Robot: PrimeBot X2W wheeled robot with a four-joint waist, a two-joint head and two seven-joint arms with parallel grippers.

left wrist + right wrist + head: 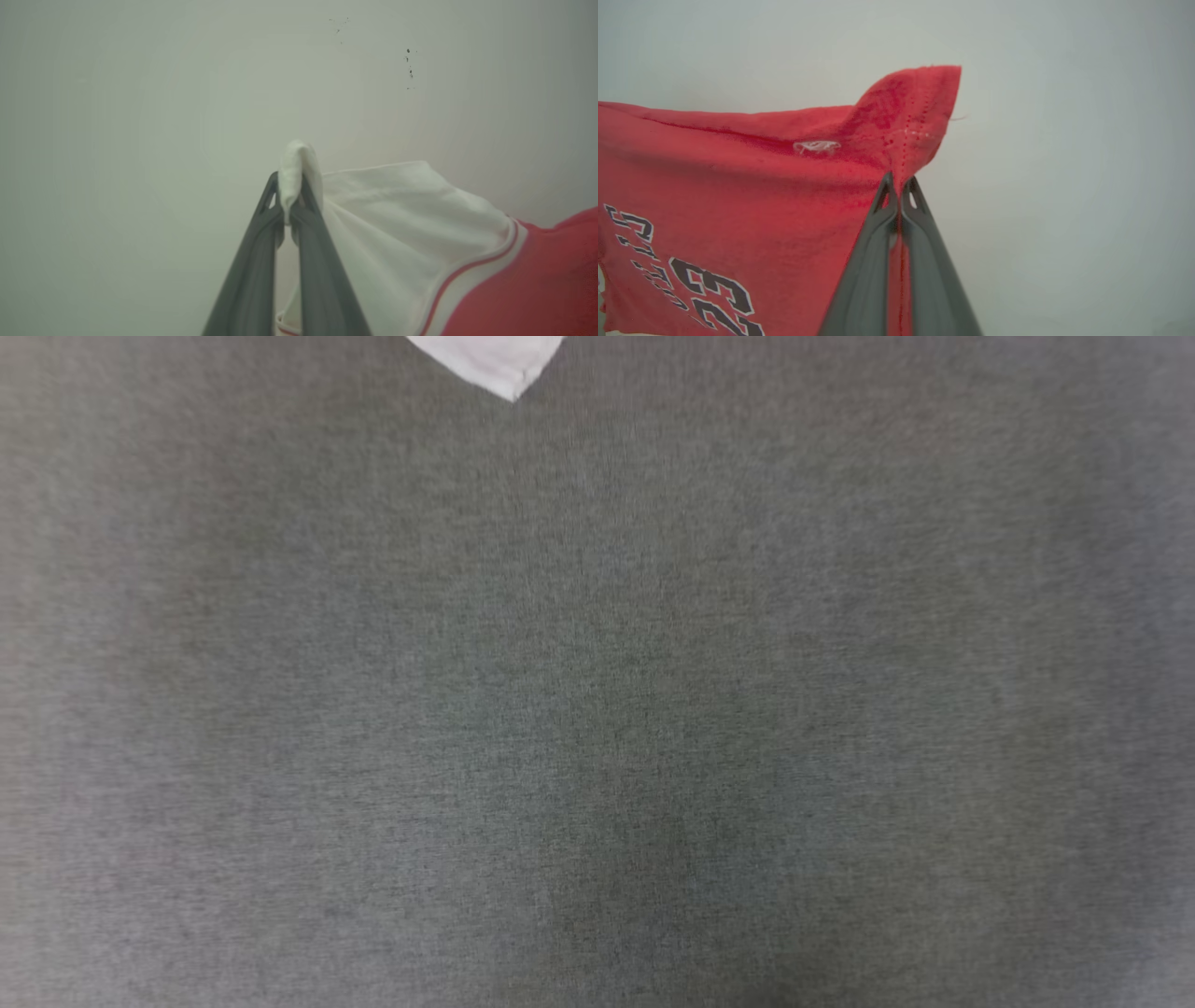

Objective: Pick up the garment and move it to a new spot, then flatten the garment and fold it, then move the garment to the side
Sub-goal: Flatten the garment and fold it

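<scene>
Left gripper (289,189) clamped on the white sleeve tip (299,158), cloth trailing toward four o'clock; right gripper (899,189) pinched on a red hem corner (924,102), the garment (738,186) spreading toward nine o'clock; seemingly slung between both arms, neither nearer.

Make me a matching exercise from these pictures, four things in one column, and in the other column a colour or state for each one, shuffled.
Column one:
1. left claw
2. right claw
3. printed number
4. gray surface

Column two:
A. black with a white outline
B. shut on red fabric of the garment
C. plain and heathered, below the head camera
D. shut on the white sleeve

Pairs: 1-D, 2-B, 3-A, 4-C
</scene>
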